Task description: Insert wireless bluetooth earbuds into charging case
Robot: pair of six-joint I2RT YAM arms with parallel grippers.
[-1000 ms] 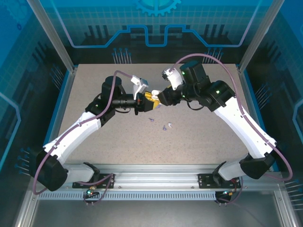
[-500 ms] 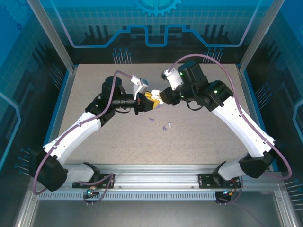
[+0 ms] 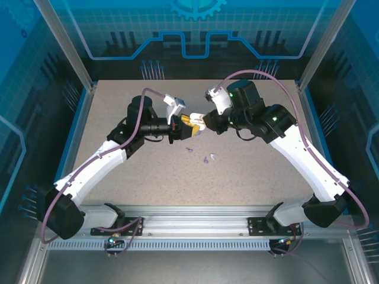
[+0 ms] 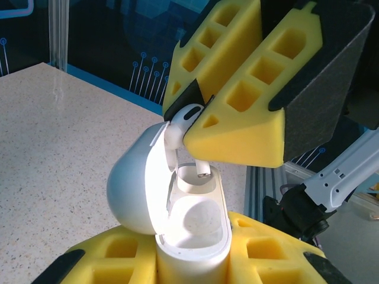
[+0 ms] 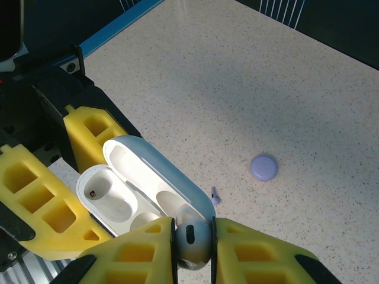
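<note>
My left gripper (image 4: 192, 263) is shut on the white charging case (image 4: 194, 234), which it holds upright with the lid (image 4: 137, 183) swung open. My right gripper (image 5: 193, 245) is shut on one of the earbuds (image 5: 192, 242), pinching its rounded head. In the left wrist view that earbud (image 4: 181, 120) hangs from the right gripper's yellow fingers (image 4: 237, 112), with its stem tip just above the case's far socket. Both sockets of the case (image 5: 112, 198) look empty. In the top view the two grippers meet at the case (image 3: 193, 118) above the table's middle.
A small lavender earbud piece (image 5: 214, 196) lies on the speckled table (image 5: 284, 77) in front of the case, and more small pieces (image 3: 208, 158) lie nearer the front. A flat round purple disc (image 5: 263, 167) sits just by the case's front edge in the top view. A blue-edged rail runs along the table's border.
The right arm's wrist and elbow have shifted slightly right and toward the front while its fingers stay at the case. The left arm and the case have kept still.
</note>
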